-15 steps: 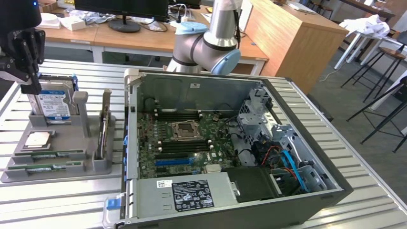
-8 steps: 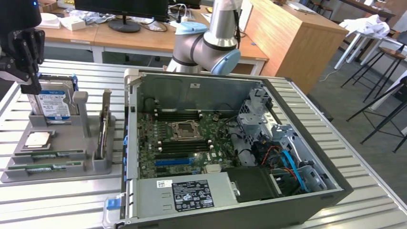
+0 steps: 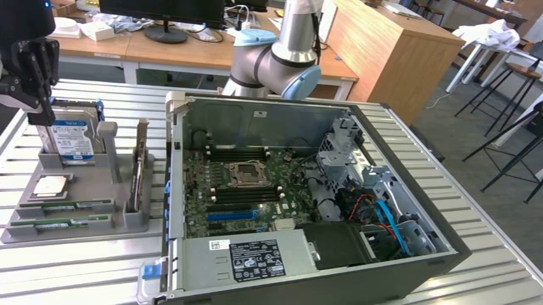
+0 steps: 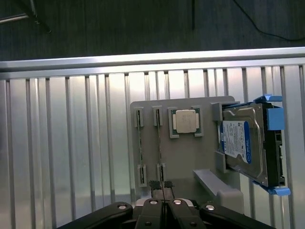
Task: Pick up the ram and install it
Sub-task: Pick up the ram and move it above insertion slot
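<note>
Exterior view, left to right: gripper (image 3: 41,119) hangs over gray holder (image 3: 102,190), fingers pressed together, nothing pinched. Hard drive (image 3: 72,140) stands at holder's back, processor chip (image 3: 51,185) in front of it, then ram (image 3: 68,204) seated in its slot, second stick (image 3: 60,222) beside it. Open computer case (image 3: 254,114) sits to the right, motherboard (image 3: 246,190) exposed. Wrist view: shut fingertips (image 4: 155,184) line up over ram (image 4: 160,143).

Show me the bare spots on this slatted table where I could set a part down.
Bare slats: the table's near corner on the exterior view's left, in front of the grey holder; a narrow strip on that view's right, past the open computer case. Crowded: the holder, packed with hard drive, processor and ram sticks.
</note>
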Controlling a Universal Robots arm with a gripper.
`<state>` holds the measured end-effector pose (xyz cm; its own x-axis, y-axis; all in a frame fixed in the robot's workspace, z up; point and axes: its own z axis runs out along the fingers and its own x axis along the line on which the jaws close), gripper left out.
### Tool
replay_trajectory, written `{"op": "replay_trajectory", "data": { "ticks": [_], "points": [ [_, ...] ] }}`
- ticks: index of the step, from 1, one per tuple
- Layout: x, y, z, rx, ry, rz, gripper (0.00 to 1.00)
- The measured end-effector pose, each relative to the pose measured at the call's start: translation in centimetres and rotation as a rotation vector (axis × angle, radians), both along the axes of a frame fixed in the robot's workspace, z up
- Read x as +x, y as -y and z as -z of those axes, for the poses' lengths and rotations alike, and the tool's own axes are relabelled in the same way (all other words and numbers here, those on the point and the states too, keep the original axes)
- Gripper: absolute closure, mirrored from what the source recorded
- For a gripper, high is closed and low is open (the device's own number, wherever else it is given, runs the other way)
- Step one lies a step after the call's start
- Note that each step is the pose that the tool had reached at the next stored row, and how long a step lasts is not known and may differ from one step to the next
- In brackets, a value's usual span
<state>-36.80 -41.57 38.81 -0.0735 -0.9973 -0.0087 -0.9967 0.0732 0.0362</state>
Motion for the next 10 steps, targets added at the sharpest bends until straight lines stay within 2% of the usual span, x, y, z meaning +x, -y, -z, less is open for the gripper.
{"op": "replay_trajectory", "data": {
  "ticks": [10],
  "points": [
    [0.0,0.0,0.0,0.0,0.0,0.0,0.9]
  ]
}}
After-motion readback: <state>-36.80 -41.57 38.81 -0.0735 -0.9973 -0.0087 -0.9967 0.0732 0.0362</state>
